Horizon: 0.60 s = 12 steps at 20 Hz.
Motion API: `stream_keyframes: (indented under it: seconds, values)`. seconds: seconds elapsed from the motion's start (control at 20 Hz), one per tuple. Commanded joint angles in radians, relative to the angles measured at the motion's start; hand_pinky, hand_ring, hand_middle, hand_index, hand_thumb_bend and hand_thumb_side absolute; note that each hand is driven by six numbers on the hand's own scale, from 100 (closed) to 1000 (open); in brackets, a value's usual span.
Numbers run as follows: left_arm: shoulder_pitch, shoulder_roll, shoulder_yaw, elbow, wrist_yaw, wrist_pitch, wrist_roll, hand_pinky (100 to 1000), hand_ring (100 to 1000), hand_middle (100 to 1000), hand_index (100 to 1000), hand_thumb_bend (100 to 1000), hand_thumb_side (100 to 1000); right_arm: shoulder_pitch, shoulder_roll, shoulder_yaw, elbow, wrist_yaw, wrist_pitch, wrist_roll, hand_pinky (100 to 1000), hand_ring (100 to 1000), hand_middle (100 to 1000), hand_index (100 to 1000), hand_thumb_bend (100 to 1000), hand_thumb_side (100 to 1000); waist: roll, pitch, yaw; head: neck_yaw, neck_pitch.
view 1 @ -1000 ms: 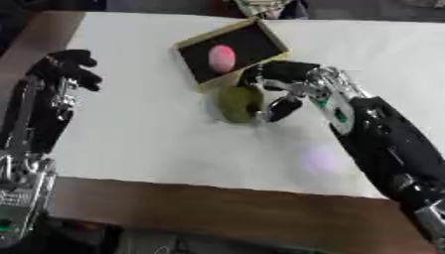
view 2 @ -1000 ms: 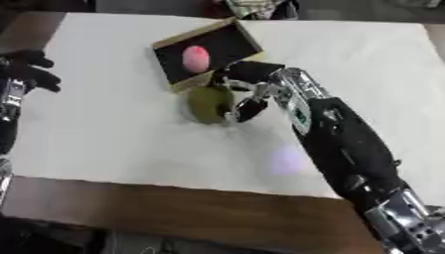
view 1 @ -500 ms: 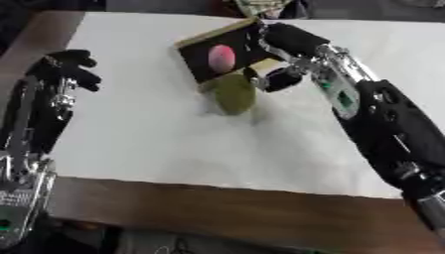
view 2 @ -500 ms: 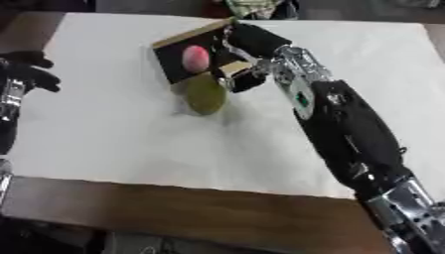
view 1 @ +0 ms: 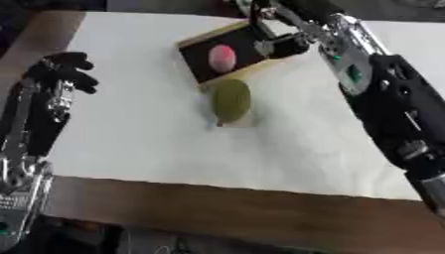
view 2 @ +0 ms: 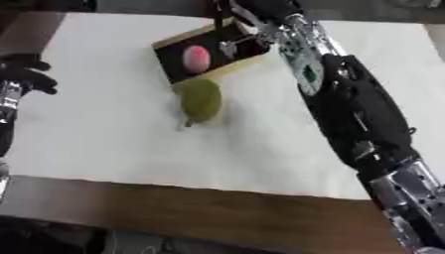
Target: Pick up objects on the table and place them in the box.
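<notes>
right hand (view 1: 282,22): blurred, upper part cut by top edge; fingers can't be read as curled or straight; it covers the box's far right corner
box (view 1: 201,59): far corner hidden behind right hand; inside dark, floor detail not readable
pink object (view 1: 222,56): in box, only a rounded pink blob, type unclear
green object (view 1: 231,99): soft edges, oval with small stem-like tip; touching box or just beside it, can't tell
left hand (view 2: 24,74): cut by left edge in right eye view
table (view 1: 130,149): right side runs out of frame
</notes>
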Motion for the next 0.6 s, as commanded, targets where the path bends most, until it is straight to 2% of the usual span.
stream_keyframes:
  seconds: [0.05, 0.1, 0.15, 0.2, 0.25, 0.3, 0.35, 0.5, 0.6]
  values:
    - [-0.006, 0.014, 0.001, -0.018, 0.007, -0.003, -0.004, 545, 559, 603, 744, 100, 707, -0.03, -0.008, -0.039, 0.03, 0.019, 0.027, -0.026, 801, 722, 600, 355, 100, 115, 0.004, -0.021, 0.003, -0.008, 0.005]
    - [-0.006, 0.014, 0.002, -0.018, 0.007, -0.003, -0.004, 546, 559, 603, 744, 100, 707, -0.029, -0.007, -0.041, 0.04, 0.021, 0.025, -0.028, 806, 733, 616, 435, 100, 127, 0.004, -0.021, 0.004, -0.008, 0.005]
    - [-0.006, 0.014, 0.002, -0.018, 0.007, -0.002, -0.004, 545, 559, 603, 744, 100, 707, -0.026, -0.005, -0.038, 0.047, 0.023, 0.019, -0.024, 807, 737, 623, 474, 100, 132, 0.003, -0.02, 0.003, -0.007, 0.005]
    - [-0.006, 0.014, 0.003, -0.018, 0.006, -0.002, -0.003, 545, 559, 603, 744, 100, 708, -0.024, -0.005, -0.036, 0.053, 0.024, 0.012, -0.018, 813, 752, 654, 596, 100, 148, 0.003, -0.02, 0.003, -0.006, 0.005]
    - [-0.007, 0.014, 0.002, -0.018, 0.006, -0.002, -0.003, 545, 559, 603, 744, 100, 708, -0.02, -0.002, -0.027, 0.059, 0.026, 0.002, -0.001, 814, 757, 665, 632, 100, 153, 0.002, -0.02, 0.002, -0.006, 0.005]
    - [-0.007, 0.014, 0.002, -0.017, 0.006, -0.002, -0.004, 545, 559, 603, 744, 100, 706, -0.018, -0.001, -0.021, 0.064, 0.027, -0.009, 0.02, 820, 777, 705, 746, 100, 160, 0.001, -0.02, 0.001, -0.005, 0.005]
    - [-0.007, 0.014, 0.002, -0.017, 0.006, -0.002, -0.004, 545, 559, 603, 744, 100, 708, -0.016, 0.001, -0.012, 0.066, 0.028, -0.024, 0.049, 822, 786, 728, 800, 100, 178, 0.001, -0.02, 0.001, -0.005, 0.005]
    - [-0.007, 0.015, 0.003, -0.017, 0.005, -0.002, -0.004, 545, 559, 603, 744, 100, 707, -0.008, 0.006, 0.011, 0.062, 0.016, -0.065, 0.16, 831, 812, 786, 897, 100, 194, 0.003, -0.021, 0.0, -0.004, 0.005]
    - [-0.007, 0.015, 0.003, -0.017, 0.005, -0.002, -0.003, 545, 559, 603, 744, 100, 707, -0.004, 0.008, 0.024, 0.051, 0.001, -0.083, 0.226, 834, 818, 801, 914, 100, 195, 0.003, -0.021, -0.001, -0.003, 0.005]
